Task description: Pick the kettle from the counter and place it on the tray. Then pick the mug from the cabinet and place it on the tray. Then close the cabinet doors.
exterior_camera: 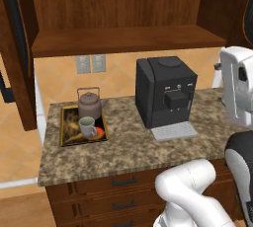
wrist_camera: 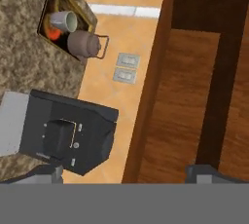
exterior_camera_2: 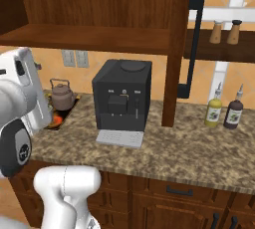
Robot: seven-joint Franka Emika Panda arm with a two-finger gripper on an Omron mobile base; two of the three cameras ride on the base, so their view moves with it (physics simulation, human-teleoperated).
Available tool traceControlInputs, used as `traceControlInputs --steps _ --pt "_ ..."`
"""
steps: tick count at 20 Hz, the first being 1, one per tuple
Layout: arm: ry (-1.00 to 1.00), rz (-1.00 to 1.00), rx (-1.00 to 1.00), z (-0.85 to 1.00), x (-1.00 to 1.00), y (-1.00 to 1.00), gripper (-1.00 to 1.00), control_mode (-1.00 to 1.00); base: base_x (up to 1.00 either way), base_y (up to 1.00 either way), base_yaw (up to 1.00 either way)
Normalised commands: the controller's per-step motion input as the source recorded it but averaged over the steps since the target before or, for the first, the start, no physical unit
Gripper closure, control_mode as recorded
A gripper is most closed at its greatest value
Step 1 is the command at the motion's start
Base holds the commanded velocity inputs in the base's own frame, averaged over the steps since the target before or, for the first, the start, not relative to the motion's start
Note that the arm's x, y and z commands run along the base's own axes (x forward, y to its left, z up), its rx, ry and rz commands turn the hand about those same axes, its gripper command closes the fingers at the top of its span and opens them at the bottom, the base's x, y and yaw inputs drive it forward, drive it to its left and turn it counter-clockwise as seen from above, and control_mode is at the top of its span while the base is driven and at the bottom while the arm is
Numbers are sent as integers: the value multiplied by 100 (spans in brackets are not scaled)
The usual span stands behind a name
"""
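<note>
The brownish-grey kettle point(exterior_camera: 90, 103) point(exterior_camera_2: 62, 95) point(wrist_camera: 82, 44) stands upright on the far end of the gold-rimmed tray point(exterior_camera: 62, 125) point(wrist_camera: 78, 5), at the left end of the granite counter point(exterior_camera: 133, 147). The grey-green mug point(exterior_camera: 87, 127) point(wrist_camera: 63, 21) stands on the tray just in front of the kettle. The cabinet point(exterior_camera: 123, 41) above is open, its shelf bare. One cabinet door point(exterior_camera: 17, 48) swings out at the left, the other point(exterior_camera_2: 177, 49) at the right. My gripper point(wrist_camera: 129, 177) is open and holds nothing, in front of the coffee machine and the open cabinet.
A large black coffee machine point(exterior_camera: 165, 93) point(exterior_camera_2: 122, 98) stands mid-counter. Two wall outlets point(exterior_camera: 91, 63) sit behind the tray. Two bottles point(exterior_camera_2: 223, 112) stand on the counter right of the open door, with two shakers point(exterior_camera_2: 225, 31) on a shelf above them.
</note>
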Motion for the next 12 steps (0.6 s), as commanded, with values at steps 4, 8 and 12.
traceControlInputs --steps 4,8,12 --pt "-17 0 32 -43 -17 -73 -100 -100 0 0 0" --pt "-33 -3 20 -47 -53 -47 -100 -100 0 0 0" --pt "-45 -23 13 -57 -70 -29 -100 -100 0 0 0"
